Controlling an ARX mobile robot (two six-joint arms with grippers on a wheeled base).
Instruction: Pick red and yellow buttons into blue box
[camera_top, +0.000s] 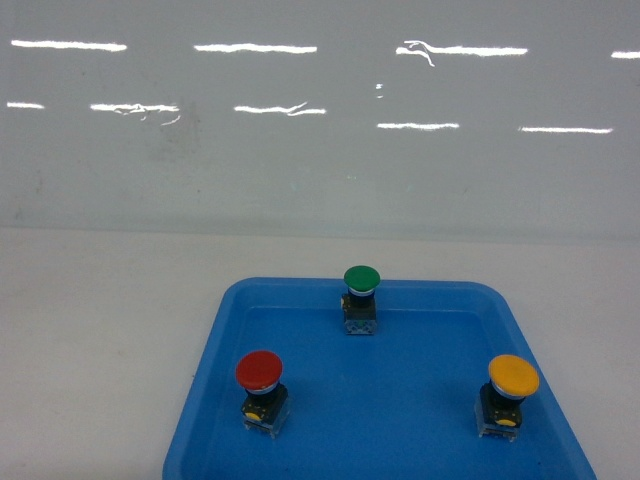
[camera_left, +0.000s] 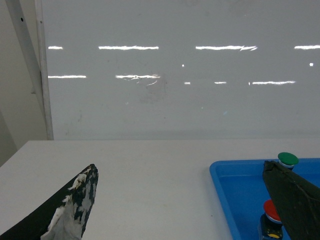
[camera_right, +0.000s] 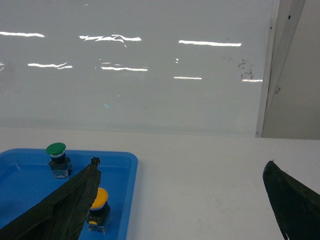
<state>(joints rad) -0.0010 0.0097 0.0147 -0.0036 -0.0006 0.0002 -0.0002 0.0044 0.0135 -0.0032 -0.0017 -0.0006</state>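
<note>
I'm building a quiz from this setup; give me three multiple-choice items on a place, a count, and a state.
1. Where does the green button stand on the blue tray?
A) far side
B) near left
C) near right

2. How many buttons stand on the tray?
A) two
B) three
C) four

3. What are the jaws of the left gripper doing?
A) holding the red button
B) clamping the tray's rim
C) spread apart, empty

Key: 1 A, it stands behind the red and yellow button. 2 B, red, yellow, green. 3 C, left wrist view shows bare table between them.

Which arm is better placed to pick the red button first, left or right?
Probably the left. The red domed push-button stands on the left of the shallow blue plastic tray, on the left gripper's side.
</note>
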